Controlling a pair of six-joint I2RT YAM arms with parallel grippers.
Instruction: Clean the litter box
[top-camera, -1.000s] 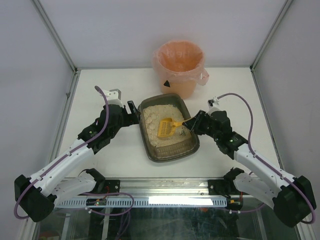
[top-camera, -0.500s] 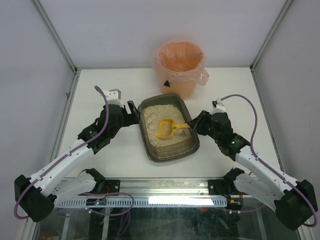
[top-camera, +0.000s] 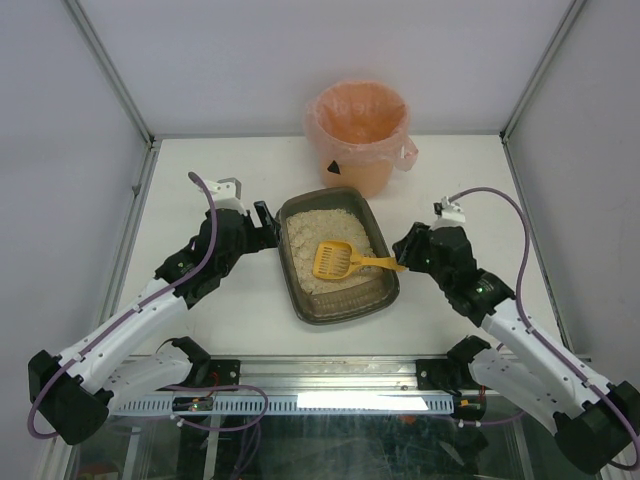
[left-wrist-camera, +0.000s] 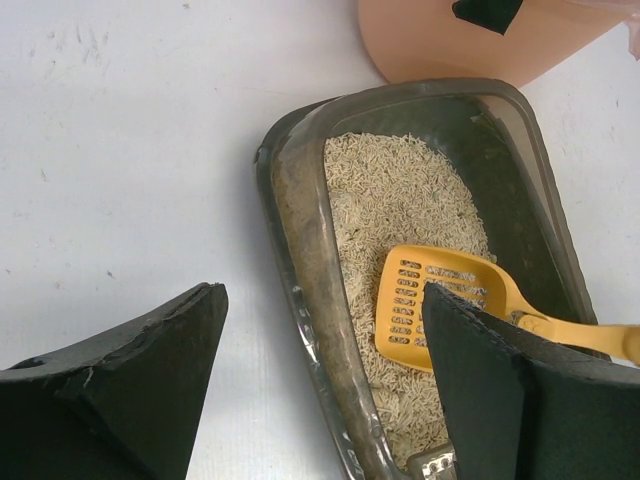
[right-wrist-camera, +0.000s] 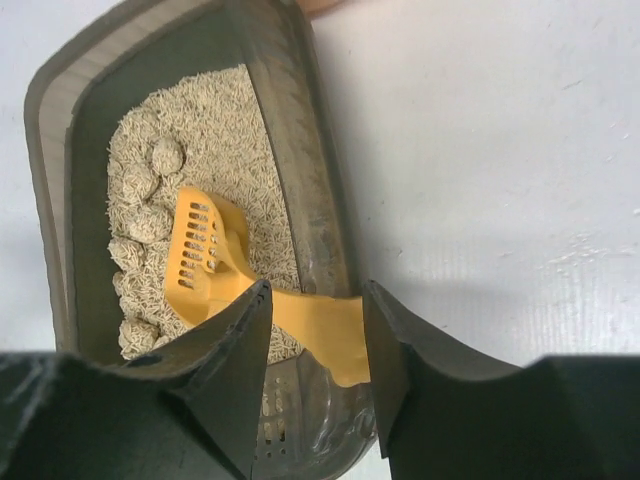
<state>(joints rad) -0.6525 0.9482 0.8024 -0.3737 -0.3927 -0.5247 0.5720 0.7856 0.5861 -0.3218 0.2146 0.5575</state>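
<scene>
Litter box (top-camera: 345, 308) sat mid-table between my two arms, just near of the orange bucket (top-camera: 358, 125). Right gripper (top-camera: 400, 263) was letting go of the yellow scoop's handle, blade resting on the litter. Left gripper (top-camera: 268, 228) was spread wide, straddling the box's left wall; couldn't tell if it touched. I judged the tray stiff, smooth-rimmed and weighted by loose litter that shifts if tipped, so pinch that long left wall and keep it flat.

Shallow dark grey-brown litter box (top-camera: 337, 300) lies mid-table, slightly angled, holding beige litter
</scene>
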